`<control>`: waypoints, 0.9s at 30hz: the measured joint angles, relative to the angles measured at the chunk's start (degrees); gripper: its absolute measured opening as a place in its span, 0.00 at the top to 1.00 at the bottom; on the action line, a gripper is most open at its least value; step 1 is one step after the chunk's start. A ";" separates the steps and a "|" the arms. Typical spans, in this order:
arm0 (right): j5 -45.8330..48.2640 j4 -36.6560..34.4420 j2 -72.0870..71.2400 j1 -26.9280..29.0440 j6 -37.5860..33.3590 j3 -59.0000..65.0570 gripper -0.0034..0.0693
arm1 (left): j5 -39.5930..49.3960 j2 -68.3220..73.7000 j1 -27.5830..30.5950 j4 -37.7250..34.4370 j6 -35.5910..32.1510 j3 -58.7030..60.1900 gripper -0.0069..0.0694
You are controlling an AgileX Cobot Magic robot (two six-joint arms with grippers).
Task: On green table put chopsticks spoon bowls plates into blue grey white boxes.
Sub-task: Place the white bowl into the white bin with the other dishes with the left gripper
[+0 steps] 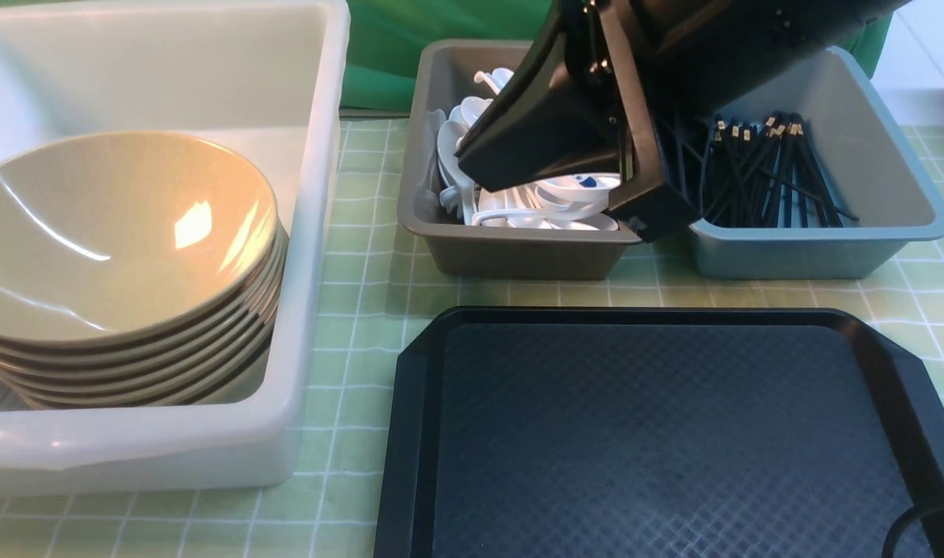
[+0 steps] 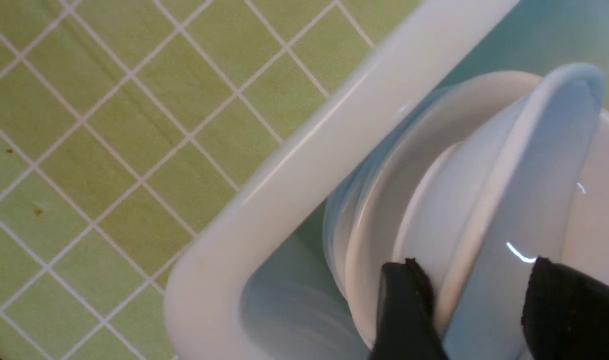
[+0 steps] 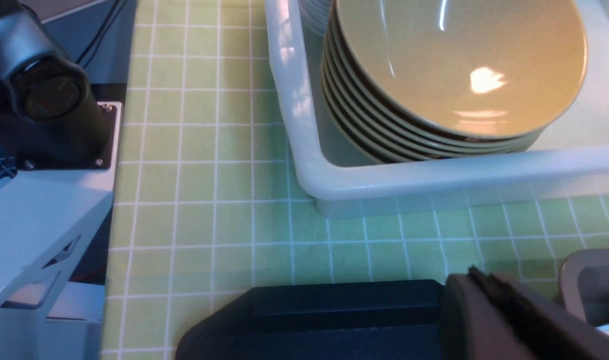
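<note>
A green checked cloth covers the table (image 1: 363, 256). On it we see a white box (image 1: 317, 155) at the left holding a stack of beige bowls (image 1: 123, 256), with white plates (image 2: 384, 210) stacked beside them in the same box. Behind the black tray (image 1: 658, 434) stand a grey box (image 1: 441, 232) of white spoons (image 1: 549, 205) and, just beside it, a blue box (image 1: 890, 194) of black chopsticks (image 1: 774, 174). Our right hand (image 1: 650, 217) hangs over the seam between those two boxes, fingers pressed together and carrying nothing. Our left hand (image 2: 464, 300) sits over the plates, its fingers (image 2: 402, 305) spread either side of a tilted white plate rim (image 2: 534, 165); we cannot tell whether they touch it.
</note>
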State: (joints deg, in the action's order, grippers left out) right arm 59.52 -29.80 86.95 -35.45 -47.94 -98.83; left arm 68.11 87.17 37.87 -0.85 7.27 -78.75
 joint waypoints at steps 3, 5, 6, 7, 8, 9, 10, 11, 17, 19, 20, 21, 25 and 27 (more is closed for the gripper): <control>0.00 0.00 0.00 0.00 0.00 0.00 0.89 | 0.00 -1.83 0.00 0.85 0.24 0.00 0.36; 0.00 0.00 0.00 0.00 0.00 0.00 0.89 | 0.00 -3.77 0.00 1.99 1.26 0.00 0.26; 0.00 0.00 0.00 0.00 0.00 0.00 0.89 | 0.17 -5.22 0.00 2.65 1.87 0.00 0.19; 0.00 0.00 0.00 0.00 0.00 0.00 0.89 | 0.40 -6.30 0.00 2.71 2.49 0.00 0.15; 0.00 0.00 0.00 0.00 0.00 0.00 0.89 | 0.67 -7.43 -0.23 2.29 2.71 0.00 0.12; -0.06 0.00 0.00 0.00 0.00 0.00 0.89 | 0.87 -8.33 -0.72 1.74 2.51 0.00 0.10; -0.39 0.00 0.00 0.00 0.00 0.00 0.89 | 0.87 -9.63 -2.20 0.48 1.66 0.00 0.09; -0.65 0.00 0.05 0.00 0.00 0.00 0.89 | 0.70 -10.39 -3.68 -0.69 0.06 0.00 0.08; -7.20 4.89 1.03 0.00 5.94 0.00 0.89 | -1.05 -12.18 -21.28 -9.96 -11.94 0.00 0.13; -7.87 12.71 1.31 0.00 12.91 0.00 0.89 | -1.05 -12.01 -28.04 -12.45 -14.30 0.00 0.21; -7.87 12.71 1.31 0.00 13.75 0.00 0.89 | -1.05 -12.01 -28.74 -12.70 -14.45 0.00 0.22; -6.32 19.24 1.31 0.07 20.61 0.00 0.89 | -1.05 -12.01 -35.17 -14.35 -16.35 0.00 0.31; 1.42 28.89 0.29 1.56 32.37 0.49 0.89 | -0.02 -12.06 -46.59 -15.65 -18.48 0.00 0.57; 3.53 30.42 -2.42 2.05 34.79 2.74 0.89 | 2.01 -12.50 -49.86 -15.00 -18.02 0.00 0.72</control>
State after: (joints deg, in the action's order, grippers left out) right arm 63.05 0.61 84.53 -33.40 -13.15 -96.09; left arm 70.12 74.66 -11.99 -15.85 -10.75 -78.75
